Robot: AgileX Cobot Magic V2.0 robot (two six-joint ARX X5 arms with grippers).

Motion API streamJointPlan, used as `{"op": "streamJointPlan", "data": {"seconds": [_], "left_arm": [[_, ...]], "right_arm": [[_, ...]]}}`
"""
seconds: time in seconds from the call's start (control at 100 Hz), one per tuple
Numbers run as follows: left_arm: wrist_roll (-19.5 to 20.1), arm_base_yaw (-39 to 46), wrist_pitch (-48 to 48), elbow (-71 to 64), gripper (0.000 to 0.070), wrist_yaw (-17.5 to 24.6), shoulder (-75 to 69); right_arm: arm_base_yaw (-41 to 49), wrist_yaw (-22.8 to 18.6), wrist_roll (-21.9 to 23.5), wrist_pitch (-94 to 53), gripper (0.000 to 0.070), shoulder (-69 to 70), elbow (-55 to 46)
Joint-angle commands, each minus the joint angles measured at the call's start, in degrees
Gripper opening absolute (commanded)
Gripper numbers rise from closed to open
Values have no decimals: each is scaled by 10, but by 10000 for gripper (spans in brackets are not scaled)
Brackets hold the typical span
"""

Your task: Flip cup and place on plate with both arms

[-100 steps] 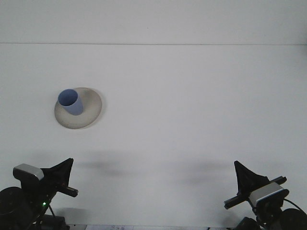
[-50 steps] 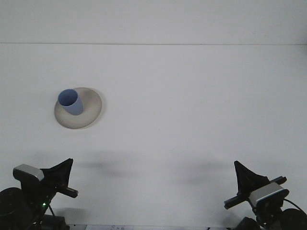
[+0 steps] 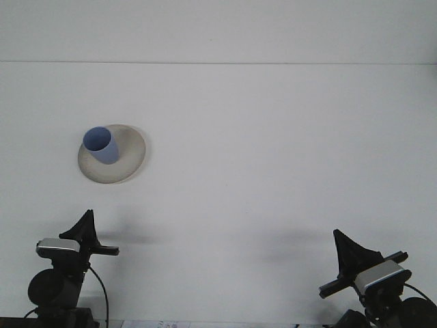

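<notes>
Currently the blue cup (image 3: 101,145) stands upright, mouth up, on the round beige plate (image 3: 130,160), set toward the plate's ten o'clock side so that its rim reaches close to the plate's edge there. The plate lies on the white table (image 3: 273,150), off toward nine o'clock from the middle of the front view. A thin line crosses the view near twelve o'clock, where the tabletop meets the pale surface behind it.

Both arms sit low at the near edge, well apart from the plate and from each other. The left gripper (image 3: 87,225) is at about seven o'clock, a dark pointed shape rising above a silver wrist camera (image 3: 58,246), with a black cable (image 3: 99,290) looping down beside the mount. From this angle the fingers overlap into one silhouette, so one cannot tell whether its jaws are apart or together. The right gripper (image 3: 343,246) is at about five o'clock, also a dark pointed shape, leaning toward eleven o'clock above its own silver camera housing (image 3: 382,277); its jaw state cannot be made out either. Neither gripper holds or touches anything. Soft grey shadows lie on the table just beyond each arm.
</notes>
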Motion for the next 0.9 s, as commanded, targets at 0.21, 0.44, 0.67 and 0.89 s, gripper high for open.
{"op": "streamJointPlan", "data": {"seconds": [0.21,0.44,0.67,0.89], "left_arm": [[3,1,33,-59,16,-3,-1],[3,1,32,-59,16,-1,-2],[3,1,32,-59,16,-1,-1],[3,1,32,-59,16,-1,-1]], "right_arm": [[4,0,0,9,6,0,1],[4,0,0,9,6,0,1],[4,0,0,9,6,0,1],[4,0,0,9,6,0,1]]}}
